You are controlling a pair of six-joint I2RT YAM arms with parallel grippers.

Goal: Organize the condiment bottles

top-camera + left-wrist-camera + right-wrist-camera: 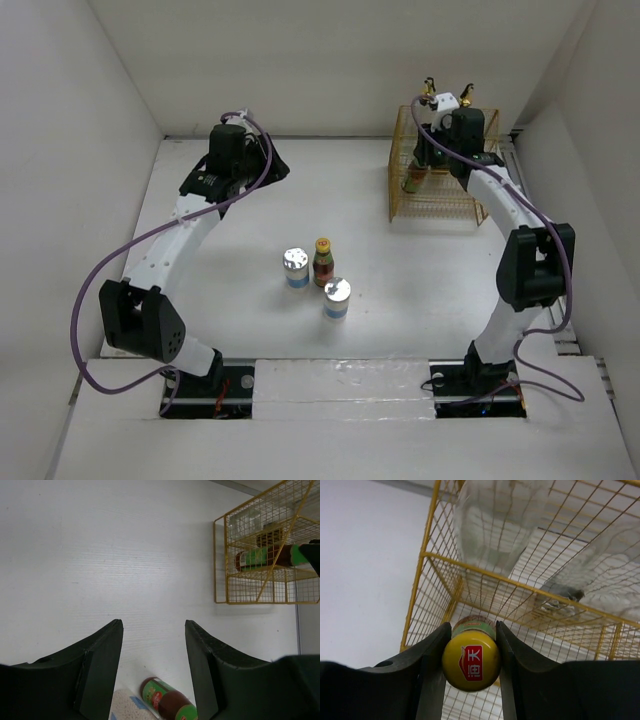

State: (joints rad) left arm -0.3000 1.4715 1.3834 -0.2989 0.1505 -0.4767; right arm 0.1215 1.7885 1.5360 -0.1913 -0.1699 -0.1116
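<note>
Right end effector: my right end effector [472, 635] is closed on the held sauce bottle [471, 662], one finger on each side just under its yellow cap.
Left end effector: my left end effector [154, 625] is open and holds nothing. It hangs over the surface [250, 320] at about 10 o'clock from the middle.
Place of the held bottle: it is inside the yellow wire rack [435, 208], which stands at about 1 o'clock, and it is on the near-left side of the rack. I cannot tell if its base already rests on the rack floor.
Already in the rack: the clear glass bottles [492, 525] stand behind it, toward the far side.
Not yet in the rack: the second sauce bottle [323, 262] and the two white jars [296, 268] wait close together at the middle of the surface. One jar is at 9 o'clock of this bottle and the other at 5 o'clock.
Step in hand: I judge that I am putting the first sauce bottle into the rack.
Next move: I think I should lower it until it stands, open the fingers, and go up straight, so that I do not catch the wires or the glass.
</note>
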